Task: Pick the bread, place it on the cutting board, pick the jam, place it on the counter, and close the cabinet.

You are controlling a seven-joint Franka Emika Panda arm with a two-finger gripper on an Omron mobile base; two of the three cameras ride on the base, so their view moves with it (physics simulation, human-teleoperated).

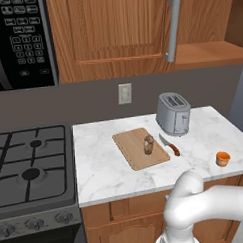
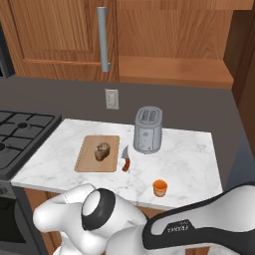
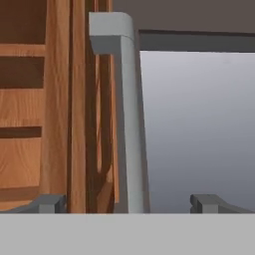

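The bread (image 1: 148, 144) sits on the cutting board (image 1: 130, 145), and the jam (image 1: 222, 158) stands on the counter (image 1: 105, 164) near its front right edge, well apart from the board. What appears left is closing the cabinet (image 1: 114, 33), whose right-hand compartment stands open above the toaster (image 1: 172, 113).

In the hand view the gripper (image 3: 128, 203) is spread wide with nothing between its 2 finger tips (image 3: 50, 203). A grey bar handle (image 3: 127, 114) on an edge-on wooden door (image 3: 64, 114) rises between them, so the hand seems lined up on the open door.

The main risk, as a judgement: if the hand pushes while off-centre, 1 finger could catch the handle or slide off the door edge, leaving the door ajar. A wide swing of the arm low over the counter could also knock the jam off the edge, or nudge the orange-handled knife (image 1: 170, 146) lying beside the board.

How far the handle is from the fingers cannot be told. The open door itself is cut off in both base views, so its angle is unclear. The cabinet's interior is mostly out of frame.
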